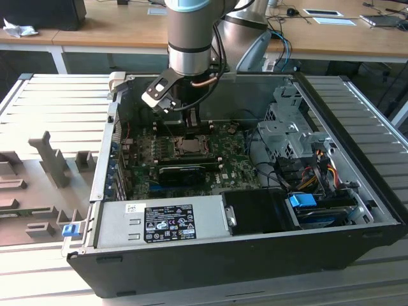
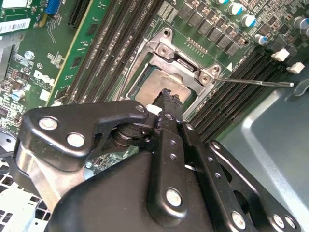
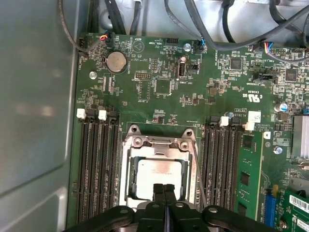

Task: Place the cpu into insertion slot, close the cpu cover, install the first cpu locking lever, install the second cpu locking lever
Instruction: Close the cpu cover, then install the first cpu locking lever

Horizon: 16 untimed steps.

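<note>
Closest to where I stand, along the front wall of the open computer case, sits the grey power supply. Just behind it a long black card lies across the green motherboard.

Beyond that card is the cpu, silvery top up and seated in the insertion slot. The cpu cover makes a silver frame around it, lying flat as far as I can tell. Right above the chip hangs the gripper, its two black fingers pressed together with nothing between them. In both wrist views the tips stand over one edge of the chip's top rather than its middle. Whether they touch the metal I cannot tell.

In the second wrist view a thin wire lever angles out from a corner of the frame, across the black memory slots on that side.

Farther back the arm rises up out of the case, and behind it wooden desks run across the room.
</note>
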Each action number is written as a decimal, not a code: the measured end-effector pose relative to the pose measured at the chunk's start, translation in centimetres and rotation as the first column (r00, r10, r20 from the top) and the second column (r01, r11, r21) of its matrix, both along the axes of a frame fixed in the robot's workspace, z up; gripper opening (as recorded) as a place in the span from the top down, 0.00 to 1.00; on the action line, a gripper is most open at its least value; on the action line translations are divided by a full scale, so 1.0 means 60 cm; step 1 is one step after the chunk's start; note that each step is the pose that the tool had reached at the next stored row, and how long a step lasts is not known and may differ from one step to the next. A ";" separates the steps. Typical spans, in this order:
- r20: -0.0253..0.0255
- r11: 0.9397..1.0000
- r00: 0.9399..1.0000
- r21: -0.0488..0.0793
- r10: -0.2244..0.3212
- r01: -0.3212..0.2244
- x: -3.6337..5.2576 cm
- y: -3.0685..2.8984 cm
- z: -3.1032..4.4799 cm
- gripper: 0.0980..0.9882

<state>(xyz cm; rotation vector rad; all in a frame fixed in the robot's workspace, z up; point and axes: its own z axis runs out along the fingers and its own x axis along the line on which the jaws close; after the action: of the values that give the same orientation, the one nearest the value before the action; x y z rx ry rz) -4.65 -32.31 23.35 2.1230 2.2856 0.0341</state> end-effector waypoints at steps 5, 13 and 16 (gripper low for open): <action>0.000 1.000 1.000 0.000 0.000 0.000 0.000 -0.0049 0.000 0.99; 0.000 1.000 1.000 0.000 0.000 0.000 0.000 -0.0049 0.014 0.99; 0.000 1.000 1.000 0.000 0.000 0.000 0.000 -0.0049 0.018 0.99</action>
<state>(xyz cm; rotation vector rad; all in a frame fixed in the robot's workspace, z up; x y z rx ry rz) -4.65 -32.61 24.43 2.1230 2.2856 0.0342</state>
